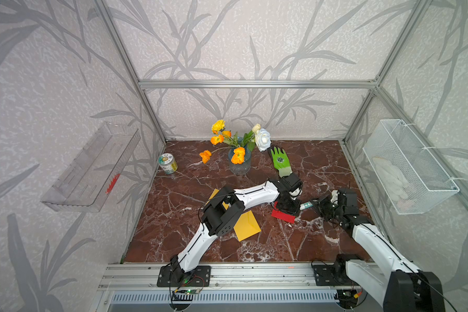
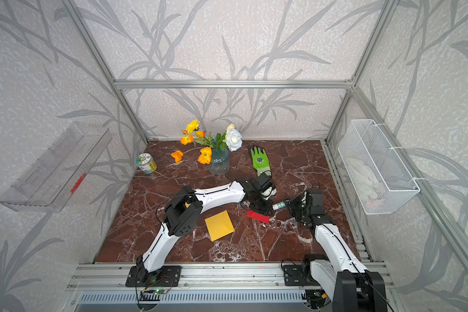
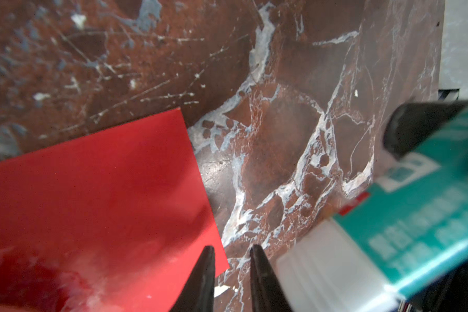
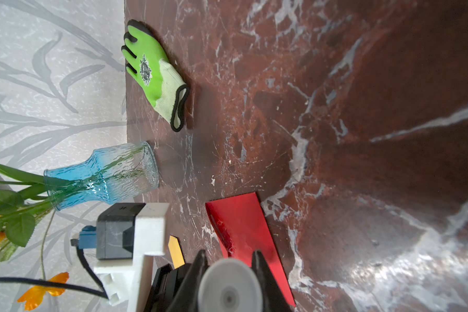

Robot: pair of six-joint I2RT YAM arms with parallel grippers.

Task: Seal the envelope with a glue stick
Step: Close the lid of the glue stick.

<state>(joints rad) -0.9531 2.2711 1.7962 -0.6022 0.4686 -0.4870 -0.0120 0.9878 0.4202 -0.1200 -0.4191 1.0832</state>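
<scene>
The small white glue stick with a green-teal label (image 1: 305, 206) is gripped by the right tool (image 4: 229, 256) over the dark red marble counter (image 1: 295, 243). The left arm (image 1: 254, 193) hides part of the yellow paper envelope (image 1: 247, 225). The left tool (image 3: 233, 259), tips slightly apart and empty, covers some of the red paper envelope (image 3: 92, 202).

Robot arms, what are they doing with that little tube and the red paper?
The right gripper is pinching a glue stick and holding it sideways, with its white capped end toward the left gripper. The left gripper hangs right beside that end, over the edge of a red envelope, its jaws a little apart and empty. The cap looks to be on, so no gluing has started. A yellow envelope lies flat nearer the robot.
</scene>
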